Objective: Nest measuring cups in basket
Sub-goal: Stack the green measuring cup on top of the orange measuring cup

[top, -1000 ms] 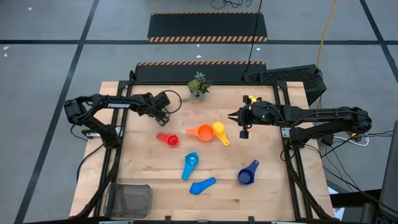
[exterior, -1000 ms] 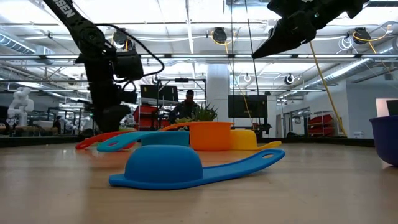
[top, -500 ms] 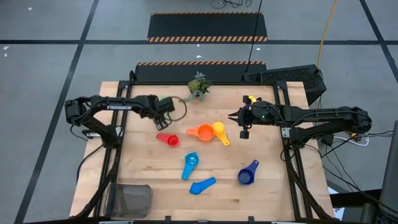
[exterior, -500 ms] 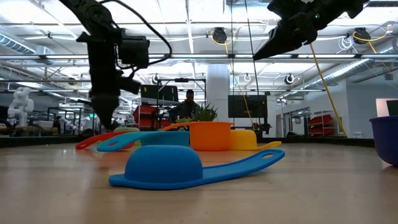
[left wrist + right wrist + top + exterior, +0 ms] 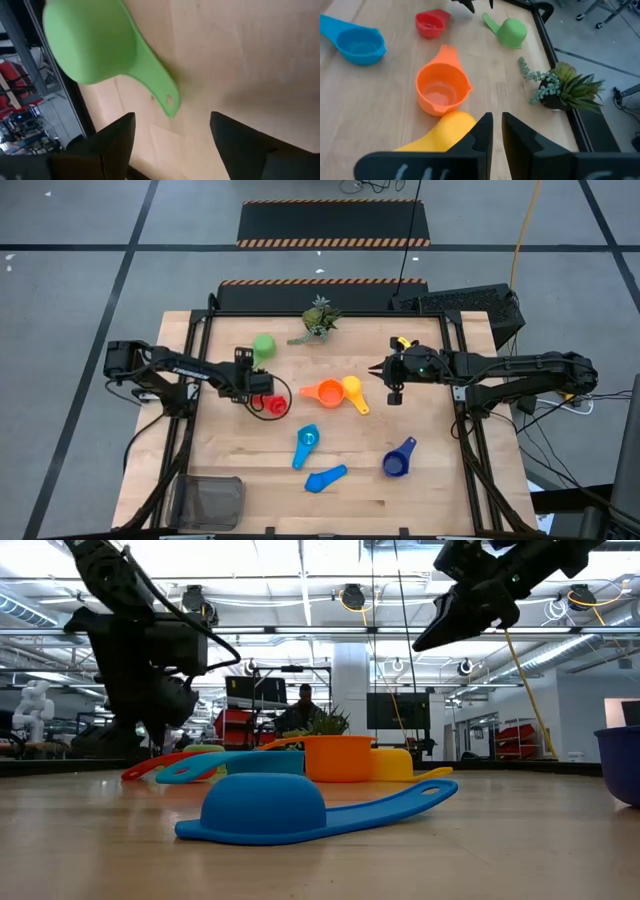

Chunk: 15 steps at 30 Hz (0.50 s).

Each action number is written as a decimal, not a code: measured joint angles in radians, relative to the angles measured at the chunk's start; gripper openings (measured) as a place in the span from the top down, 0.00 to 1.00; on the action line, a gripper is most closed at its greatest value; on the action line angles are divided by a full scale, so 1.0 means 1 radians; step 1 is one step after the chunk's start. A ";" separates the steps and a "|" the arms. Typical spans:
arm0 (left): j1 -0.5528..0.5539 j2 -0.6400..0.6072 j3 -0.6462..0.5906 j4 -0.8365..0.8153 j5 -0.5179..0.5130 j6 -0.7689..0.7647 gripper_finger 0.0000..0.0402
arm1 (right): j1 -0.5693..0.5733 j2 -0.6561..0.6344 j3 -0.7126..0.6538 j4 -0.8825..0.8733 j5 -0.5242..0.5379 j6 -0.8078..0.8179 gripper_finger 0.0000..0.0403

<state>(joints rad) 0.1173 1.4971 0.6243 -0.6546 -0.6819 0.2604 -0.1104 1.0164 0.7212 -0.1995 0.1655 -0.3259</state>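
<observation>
The green cup (image 5: 264, 345) lies at the back left, apparently mouth down, its handle (image 5: 159, 85) pointing at my left gripper (image 5: 170, 145). That gripper (image 5: 256, 376) hangs open just short of the handle and holds nothing. The red cup (image 5: 273, 405) sits beside it. Orange (image 5: 325, 392) and yellow (image 5: 353, 390) cups stand together mid-table. Light blue (image 5: 305, 445), blue (image 5: 325, 478) and dark blue (image 5: 398, 460) cups lie nearer the front. The mesh basket (image 5: 208, 500) stands at the near left corner. My right gripper (image 5: 392, 375) hovers shut above the table, right of the yellow cup.
A small potted plant (image 5: 318, 320) stands at the far edge, right of the green cup. Bare wood (image 5: 250, 450) lies between the cups and the basket. In the low view the blue cup (image 5: 265, 810) lies mouth down in front.
My left gripper has swung from the back left toward the near edge, rolling as it went. The green cup, hidden under it before, now shows on the table where the gripper was. My right arm has dipped slightly.
</observation>
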 joint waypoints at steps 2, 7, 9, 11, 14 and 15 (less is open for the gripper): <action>0.003 0.000 -0.022 0.031 0.000 0.026 0.37 | 0.000 0.000 0.000 0.002 0.023 -0.001 0.91; 0.034 0.000 -0.078 0.167 -0.035 0.115 0.42 | 0.000 0.000 0.000 0.004 0.048 -0.002 0.91; 0.052 0.000 -0.097 0.222 -0.047 0.149 0.44 | 0.000 0.000 0.000 0.006 0.048 -0.004 0.91; 0.067 -0.001 -0.115 0.275 -0.055 0.176 0.46 | 0.000 0.000 0.000 0.006 0.048 -0.004 0.91; 0.087 -0.002 -0.130 0.314 -0.055 0.191 0.49 | 0.000 0.000 0.000 0.007 0.048 -0.004 0.91; 0.092 -0.002 -0.132 0.317 -0.052 0.191 0.50 | 0.000 0.000 0.000 0.007 0.048 -0.004 0.91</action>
<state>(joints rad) 0.2093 1.4952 0.4922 -0.3379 -0.7335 0.4511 -0.1108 1.0164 0.7208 -0.1925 0.2134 -0.3302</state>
